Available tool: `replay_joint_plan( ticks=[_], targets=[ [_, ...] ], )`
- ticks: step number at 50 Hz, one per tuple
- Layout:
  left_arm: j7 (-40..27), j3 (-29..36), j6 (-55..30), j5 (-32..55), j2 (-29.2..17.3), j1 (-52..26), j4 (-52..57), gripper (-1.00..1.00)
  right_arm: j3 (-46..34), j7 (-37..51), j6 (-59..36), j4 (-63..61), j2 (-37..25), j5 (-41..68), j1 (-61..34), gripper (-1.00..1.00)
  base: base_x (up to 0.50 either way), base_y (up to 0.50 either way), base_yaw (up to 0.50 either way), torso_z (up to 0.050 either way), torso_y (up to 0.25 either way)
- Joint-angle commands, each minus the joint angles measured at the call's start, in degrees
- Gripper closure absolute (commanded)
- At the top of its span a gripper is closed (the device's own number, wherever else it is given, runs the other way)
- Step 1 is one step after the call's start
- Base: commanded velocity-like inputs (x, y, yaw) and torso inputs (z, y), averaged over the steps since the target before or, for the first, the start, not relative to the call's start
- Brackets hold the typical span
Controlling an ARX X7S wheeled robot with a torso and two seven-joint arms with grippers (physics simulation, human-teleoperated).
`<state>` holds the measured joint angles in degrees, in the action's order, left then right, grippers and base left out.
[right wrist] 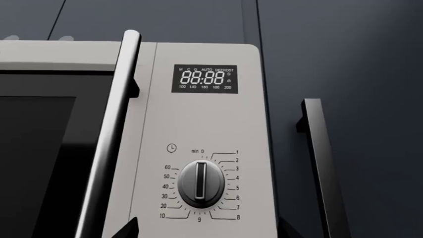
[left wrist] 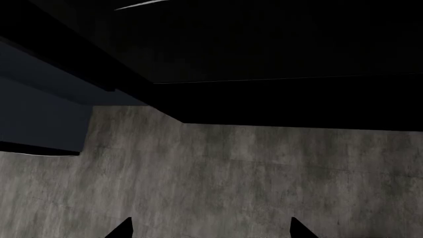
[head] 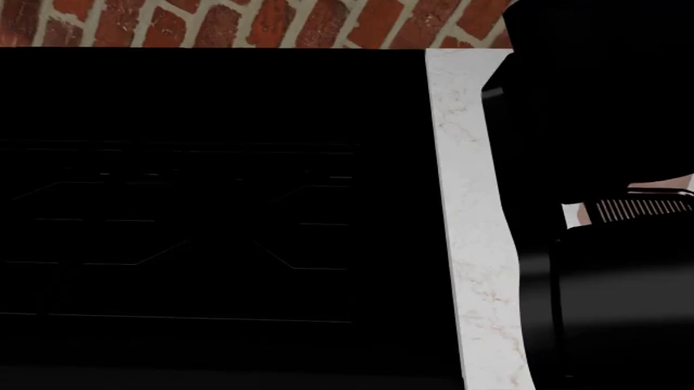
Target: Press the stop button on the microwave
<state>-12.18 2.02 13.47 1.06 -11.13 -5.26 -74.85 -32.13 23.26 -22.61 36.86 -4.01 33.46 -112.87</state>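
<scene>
Here, we list a microwave, silver-fronted, facing the right pincer close up. Its control panel carries a display reading 88:88 and a timer dial; a long door handle runs beside it. No stop button shows; we judge it lies lower, out of frame. Rigid, fixed, light spring travel expected: press squarely with one fingertip, not grip. Right pincer tips stand apart at the frame edge. Left pincer, tips apart, hangs over grey floor. Only the head view shows the dark hob, marble worktop and brick wall; the microwave is absent there.
</scene>
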Motion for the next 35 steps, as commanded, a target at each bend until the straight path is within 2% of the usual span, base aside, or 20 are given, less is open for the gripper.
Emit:
replay_joint_plan(
  ticks=[1,5,10,22,25,35],
  targets=[
    [0.00,-0.04,-0.01,0.01,-0.02,0.08,-0.14,-1.00,-0.70,0.41,0.54,-0.62,-0.35,-0.02,0.16,-1.00,0.00,0.00,0.00,0.050,0.082],
    [0.00,-0.04,-0.01,0.01,-0.02,0.08,-0.14,-1.00,-0.92,-0.67,0.73,-0.64,-0.26,0.47,0.44,-1.00,0.00,0.00,0.00,0.050,0.082],
    [0.00,-0.04,-0.01,0.01,-0.02,0.08,-0.14,-1.00,-0.99,-0.07,0.79,-0.44,-0.35,0.52,0.67,-1.00,0.43,-0.09,0.00,0.050,0.082],
    [0.00,-0.04,-0.01,0.01,-0.02,0.08,-0.14,-1.00,-2.00,-1.01,0.82,-0.61,-0.43,0.97,1.17,-1.00,0.00,0.00,0.00,0.050,0.082],
    [0.00,-0.04,-0.01,0.01,-0.02,0.08,-0.14,-1.00,-1.83,-0.09,0.05,0.05,-0.36,1.23,1.13,-1.00,0.50,-0.01,0.00,0.050,0.081],
    [0.00,-0.04,-0.01,0.01,-0.02,0.08,-0.14,-1.00,-2.42,0.07,1.27,-0.14,-0.47,0.92,1.50,-1.00,0.00,0.00,0.00,0.050,0.081]
  ],
)
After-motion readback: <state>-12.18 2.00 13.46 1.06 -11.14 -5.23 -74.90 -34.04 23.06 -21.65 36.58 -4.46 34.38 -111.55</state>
